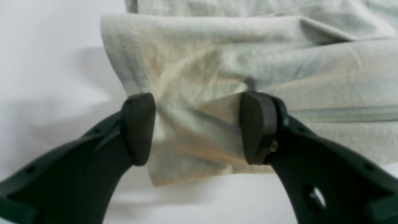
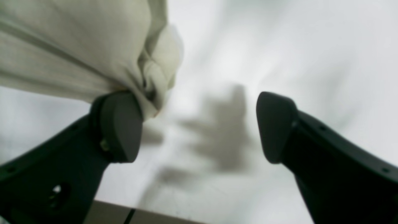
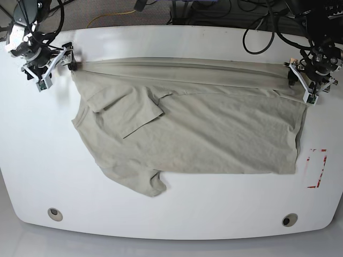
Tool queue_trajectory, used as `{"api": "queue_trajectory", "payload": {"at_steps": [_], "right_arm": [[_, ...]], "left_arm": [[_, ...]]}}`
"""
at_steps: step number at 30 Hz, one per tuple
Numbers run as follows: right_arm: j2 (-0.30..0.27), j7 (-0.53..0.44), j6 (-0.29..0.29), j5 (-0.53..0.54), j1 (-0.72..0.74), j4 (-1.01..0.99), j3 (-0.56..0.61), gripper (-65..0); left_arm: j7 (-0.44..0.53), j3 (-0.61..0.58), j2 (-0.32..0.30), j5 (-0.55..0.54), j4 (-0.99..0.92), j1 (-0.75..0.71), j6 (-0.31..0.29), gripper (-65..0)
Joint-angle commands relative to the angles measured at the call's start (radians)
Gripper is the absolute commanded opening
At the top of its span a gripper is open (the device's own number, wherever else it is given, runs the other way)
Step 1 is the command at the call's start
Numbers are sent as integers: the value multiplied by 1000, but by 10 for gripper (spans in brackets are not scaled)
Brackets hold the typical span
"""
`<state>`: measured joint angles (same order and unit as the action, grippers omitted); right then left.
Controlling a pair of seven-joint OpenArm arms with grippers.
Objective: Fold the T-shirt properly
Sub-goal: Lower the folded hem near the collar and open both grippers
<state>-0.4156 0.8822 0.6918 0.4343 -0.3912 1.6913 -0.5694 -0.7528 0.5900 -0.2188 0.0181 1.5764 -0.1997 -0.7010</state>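
We see the shirt [image 3: 203, 128] spread across the white table [image 3: 32, 160], its far edge folded over. Our left gripper [image 1: 197, 127] stands spread with cloth between its pads at the shirt's right corner; our right gripper [image 2: 199, 127] gapes at the left corner, cloth touching one pad [image 2: 119, 124].

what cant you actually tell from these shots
- Left wrist view: the left gripper straddles a corner of the T-shirt; blur hides whether the pads touch the cloth.
- Right wrist view: cloth lies against one finger of the right gripper; the rest of the shirt is cut off by the frame edge.
- Base view: both grippers are clear enough to see at the shirt's corners.
- Base view: the red mark on the table is too small to read.
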Motion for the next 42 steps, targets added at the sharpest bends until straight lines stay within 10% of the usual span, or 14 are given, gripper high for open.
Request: {"api": "queue_trajectory", "payload": {"at_steps": [1,18,25,42], "right_arm": [[-22,-2,6,-10,-13,95,-28,-120],[218,140,6,-10,80,247,10,-122],[291,140,2,-19,79,234,58,-273],[249,41,6,-139,24,111,55,-469]], "left_arm": [[-24,5,-15,36,9,-1,3,-254],[-30,5,-15,35,34,-17,3,-254],[-30,6,-15,32,40,-48,3,-254],[-30,9,-15,30,71,-151,3,-254]]}}
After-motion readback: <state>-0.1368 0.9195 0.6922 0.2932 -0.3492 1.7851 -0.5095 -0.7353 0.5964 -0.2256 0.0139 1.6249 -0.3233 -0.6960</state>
